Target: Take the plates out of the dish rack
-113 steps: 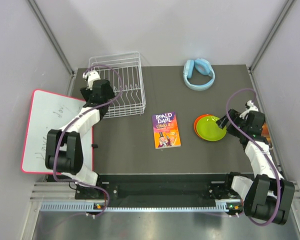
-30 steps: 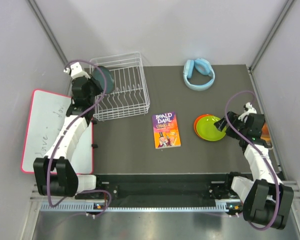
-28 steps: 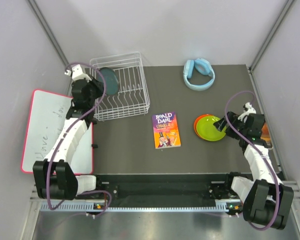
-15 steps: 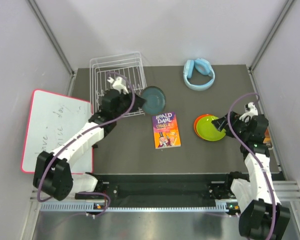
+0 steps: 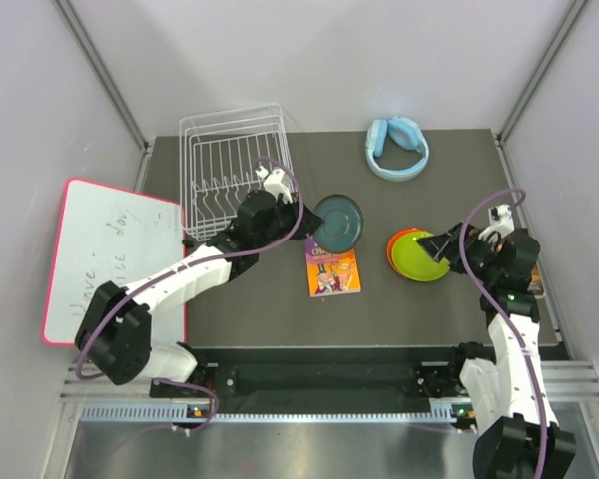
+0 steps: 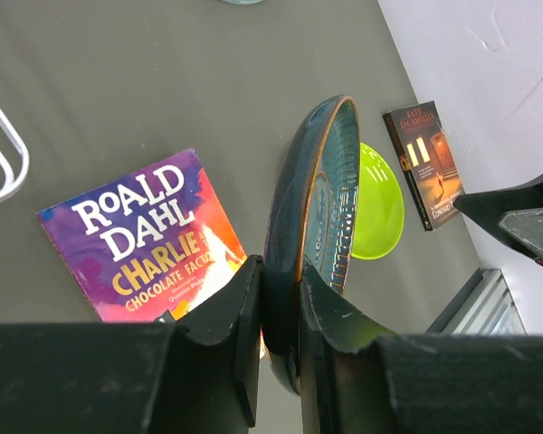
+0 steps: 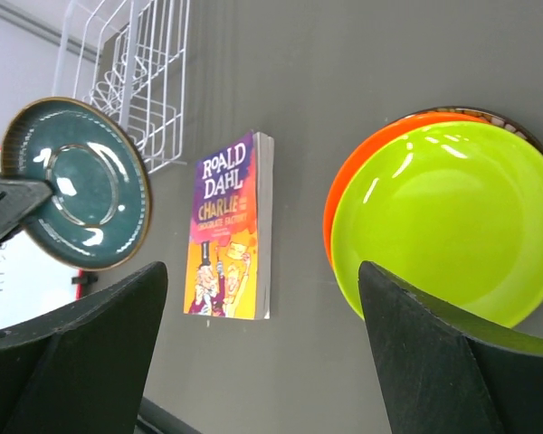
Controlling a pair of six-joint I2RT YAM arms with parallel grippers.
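My left gripper is shut on the lower rim of a dark green plate. It holds the plate tilted in the air, above the top of a paperback and right of the white wire dish rack. No plates show in the rack. A lime green plate lies on an orange plate at the right. My right gripper hovers open over that stack, holding nothing.
A Roald Dahl paperback lies mid-table. Blue headphones sit at the back. A whiteboard lies at the left. A dark paperback lies right of the plate stack.
My left arm lifted the dark green plate out of the rack and swung it right, to above the paperback. The right gripper rose slightly over the plate stack.
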